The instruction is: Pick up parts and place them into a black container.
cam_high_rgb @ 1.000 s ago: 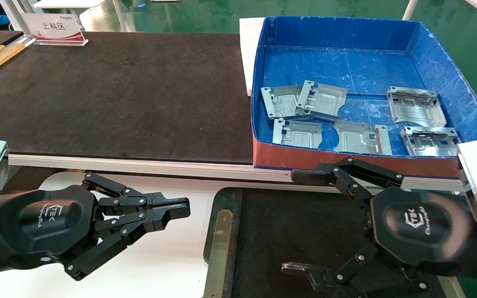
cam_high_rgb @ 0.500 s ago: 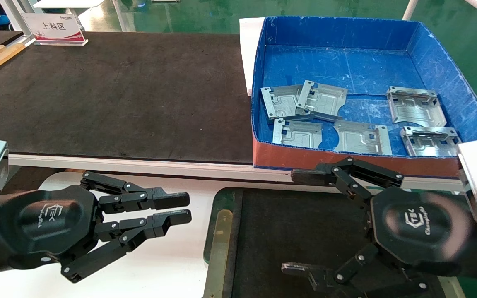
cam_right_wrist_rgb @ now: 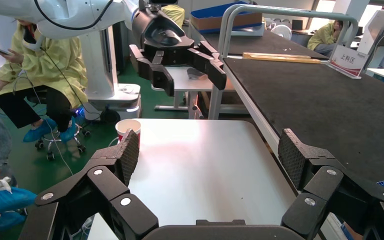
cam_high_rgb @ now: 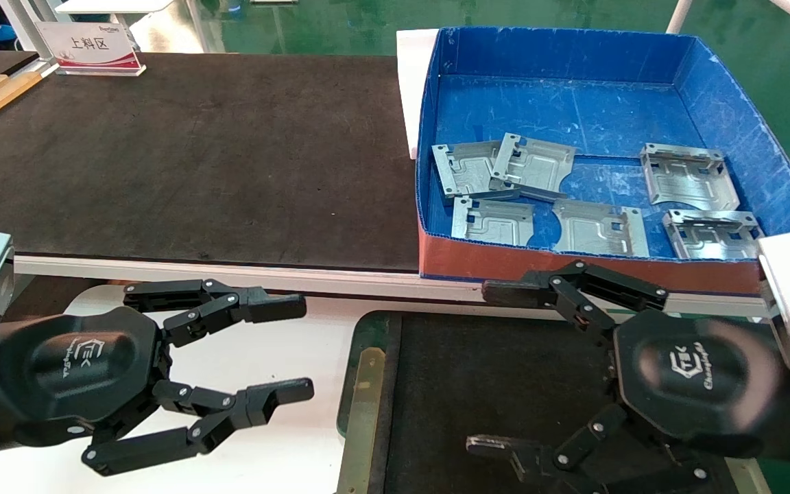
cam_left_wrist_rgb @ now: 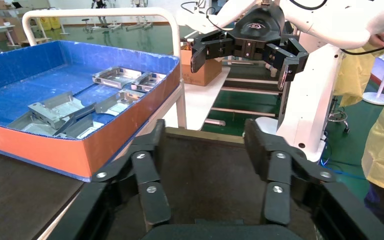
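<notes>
Beyond the white table (cam_high_rgb: 285,439), the blue box (cam_high_rgb: 607,110) holds six parts (cam_high_rgb: 597,226). Nearer, the black container (cam_high_rgb: 491,384) sits beneath the spread right gripper (cam_high_rgb: 494,367); the left gripper (cam_high_rgb: 295,350) gapes, holding nothing.

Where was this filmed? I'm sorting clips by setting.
Probably a factory-style work cell: stamped metal parts in a blue box, a long black belt, green floor, and people in yellow gowns.
</notes>
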